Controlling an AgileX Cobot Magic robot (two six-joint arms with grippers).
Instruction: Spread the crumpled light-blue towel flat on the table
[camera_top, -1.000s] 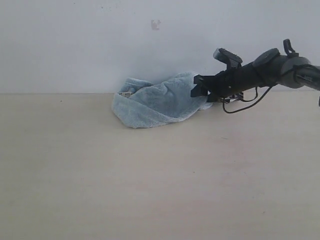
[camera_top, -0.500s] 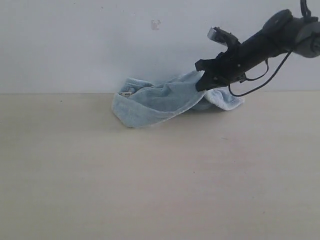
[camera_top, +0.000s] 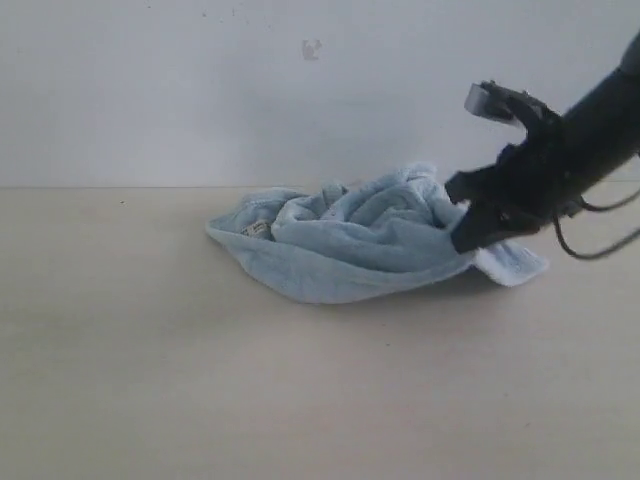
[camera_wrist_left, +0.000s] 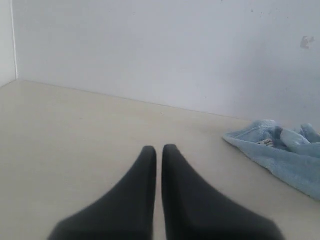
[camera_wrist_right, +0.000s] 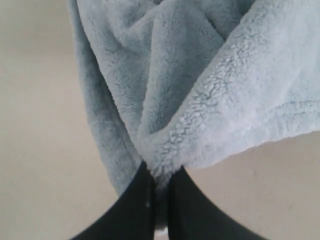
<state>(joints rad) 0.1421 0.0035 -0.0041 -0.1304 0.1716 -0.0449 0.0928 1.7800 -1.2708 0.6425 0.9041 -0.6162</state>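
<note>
Moved: your right gripper (camera_top: 468, 238) has swung up and toward the camera, dragging the towel (camera_top: 350, 248) away from the wall and further out onto the table (camera_top: 300, 400).
Left gripper (camera_wrist_left: 158, 150): fingers pressed together with nothing between them, over bare tabletop, well apart from the towel.
Table: pale beige, and your near half carries nothing.
Towel: still bunched, folds heaped in the middle, lying on the table right of centre; one corner (camera_top: 515, 262) pokes out past your right gripper.
Label (camera_top: 257, 228): small and white, at the towel's left end.
Right gripper: pinching a fold at the towel's edge, fingers (camera_wrist_right: 135, 200) tight on the fluff.
Wall (camera_top: 200, 90): plain white, behind it all.
</note>
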